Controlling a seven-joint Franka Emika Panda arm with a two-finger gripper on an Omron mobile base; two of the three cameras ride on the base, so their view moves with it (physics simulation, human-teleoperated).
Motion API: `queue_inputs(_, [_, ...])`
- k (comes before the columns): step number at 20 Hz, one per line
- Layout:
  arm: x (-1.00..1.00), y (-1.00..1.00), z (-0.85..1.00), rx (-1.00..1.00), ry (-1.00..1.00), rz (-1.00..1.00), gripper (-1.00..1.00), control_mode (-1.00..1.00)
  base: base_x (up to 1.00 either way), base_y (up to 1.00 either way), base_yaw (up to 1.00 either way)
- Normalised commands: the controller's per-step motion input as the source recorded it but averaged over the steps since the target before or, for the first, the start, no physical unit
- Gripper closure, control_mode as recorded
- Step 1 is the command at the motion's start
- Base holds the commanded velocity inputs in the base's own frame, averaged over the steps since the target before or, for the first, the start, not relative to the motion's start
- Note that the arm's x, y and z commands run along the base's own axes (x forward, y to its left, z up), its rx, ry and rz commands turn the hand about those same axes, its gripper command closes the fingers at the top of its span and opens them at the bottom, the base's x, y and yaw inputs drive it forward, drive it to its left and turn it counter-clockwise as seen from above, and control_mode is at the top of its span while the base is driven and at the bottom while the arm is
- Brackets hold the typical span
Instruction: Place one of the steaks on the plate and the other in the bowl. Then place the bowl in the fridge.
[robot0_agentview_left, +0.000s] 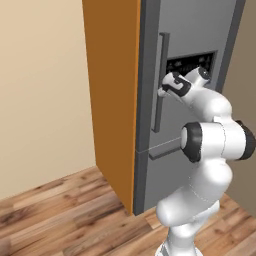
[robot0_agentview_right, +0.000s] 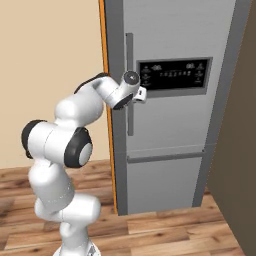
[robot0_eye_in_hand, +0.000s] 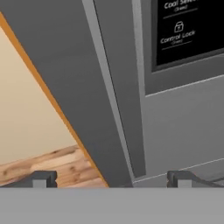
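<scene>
The arm is up at the closed fridge (robot0_agentview_right: 170, 115) now, jaws spread wide and empty, gripper (robot0_agentview_left: 167, 86) levelled at the long door handle (robot0_agentview_right: 130, 85) — lining up, I'd say, to pull it open.

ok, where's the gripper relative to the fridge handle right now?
The gripper is open, up against the fridge door beside the upper part of its long vertical handle, just left of the dark dispenser panel in the right base view.
</scene>
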Motion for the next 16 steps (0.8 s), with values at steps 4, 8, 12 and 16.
queue_inputs(4, [0.62,-0.01,-0.11,0.0,0.0,0.11,-1.0,-1.0,0.0,0.0,0.0])
queue_inputs(8, [0.57,0.0,-0.2,0.0,-0.01,0.05,-1.0,-1.0,0.0,0.0,0.0])
queue_inputs(12, [0.66,0.0,-0.21,0.0,-0.01,0.0,-1.0,-1.0,0.0,0.0,0.0])
queue_inputs(16, [0.58,0.02,-0.18,-0.01,0.0,0.0,-1.0,-1.0,0.0,0.0,0.0])
